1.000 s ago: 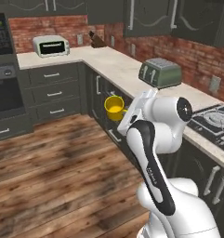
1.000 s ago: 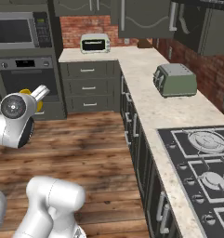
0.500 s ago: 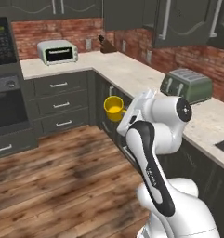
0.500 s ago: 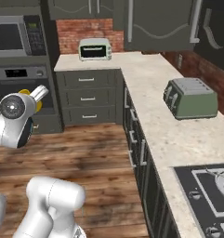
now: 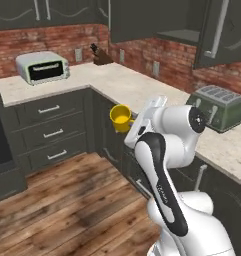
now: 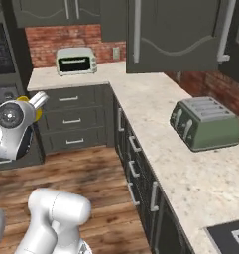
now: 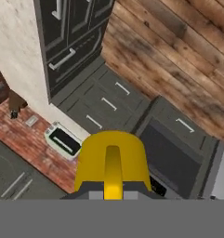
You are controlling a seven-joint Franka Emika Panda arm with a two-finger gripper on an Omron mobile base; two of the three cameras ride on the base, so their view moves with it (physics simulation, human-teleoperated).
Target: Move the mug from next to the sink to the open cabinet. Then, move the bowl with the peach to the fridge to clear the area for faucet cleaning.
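Mug, small and bright yellow, sits at the tip of the white arm's end effector near the centre of the left base view, held in the air over the wooden floor in front of dark drawer fronts, just below the edge of the pale stone tabletop. The end effector is closed tight on the mug's handle side. In the hand view the mug rises at the bottom centre, its loop handle facing the camera and running straight down into the end effector; beyond it lie drawers, plank floor and a white toaster oven at the middle left. The left base view adds what the others lack: an open wall cabinet at the upper right with its shelf showing, above a green toaster on the tabletop. The right base view shows just a sliver of the yellow mug at the middle left, behind the arm's round joint, with the green toaster at the right and the toaster oven at the upper left.
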